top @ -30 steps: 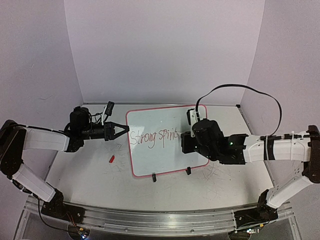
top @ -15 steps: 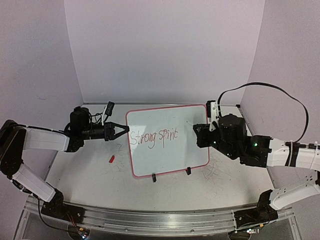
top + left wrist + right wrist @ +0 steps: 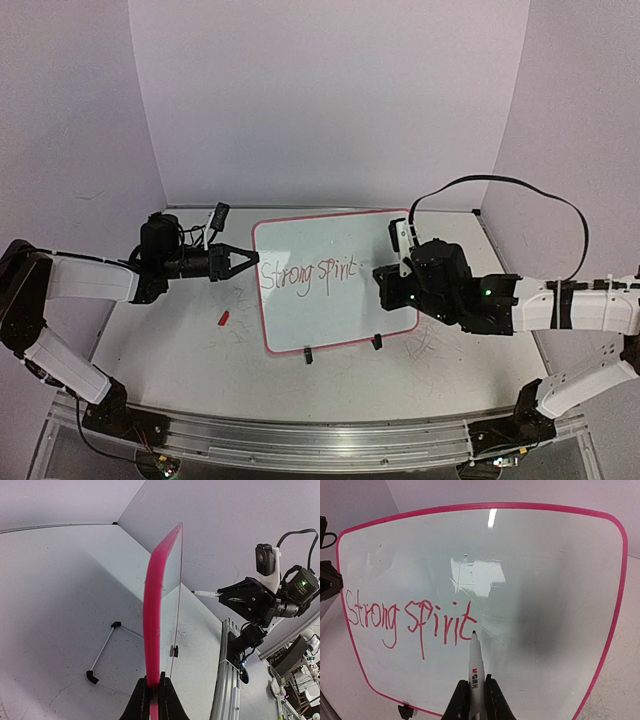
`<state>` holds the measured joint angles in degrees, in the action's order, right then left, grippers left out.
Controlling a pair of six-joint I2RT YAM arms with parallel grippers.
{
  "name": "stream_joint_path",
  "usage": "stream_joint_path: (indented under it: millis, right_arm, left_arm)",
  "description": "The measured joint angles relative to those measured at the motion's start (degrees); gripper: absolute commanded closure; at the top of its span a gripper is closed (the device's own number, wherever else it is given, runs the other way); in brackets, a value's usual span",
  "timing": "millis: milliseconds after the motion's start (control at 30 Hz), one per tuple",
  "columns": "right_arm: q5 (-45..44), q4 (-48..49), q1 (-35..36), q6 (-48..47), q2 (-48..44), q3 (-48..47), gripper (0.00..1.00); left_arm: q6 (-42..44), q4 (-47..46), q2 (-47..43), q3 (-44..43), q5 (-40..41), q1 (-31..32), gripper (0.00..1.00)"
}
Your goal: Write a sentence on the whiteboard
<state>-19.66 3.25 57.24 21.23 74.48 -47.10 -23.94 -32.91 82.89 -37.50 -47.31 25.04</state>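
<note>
because the line needs room to run on, the right arm's fingers (image 3: 459,702) clamp the marker (image 3: 474,662) low on its barrel, tip just past the "t" of the sentence (image 3: 410,617) — only "strong spirit" is written. beyond, the whiteboard (image 3: 555,570) stands propped mid-way across the table (image 3: 170,340), its left rim pinched tight by the left fingers (image 3: 172,707) — likely to steady it against the pen.

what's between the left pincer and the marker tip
The red lettering "Strong spirit" on the whiteboard fills that stretch, clearest in the right wrist view.

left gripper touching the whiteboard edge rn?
Touching. Left wrist view: the left gripper is shut on the whiteboard, a finger either side of its pink rim.
</note>
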Motion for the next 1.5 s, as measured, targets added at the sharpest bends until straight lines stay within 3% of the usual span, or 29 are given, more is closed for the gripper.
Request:
stream_joint_path:
  millis: [1500]
  right_arm:
    - [-3.70,1.65,-0.71,-1.95,4.77,-2.42,1.00]
  left_arm:
    - [0.18,0.44,0.00,-0.02,0.48,0.15,1.00]
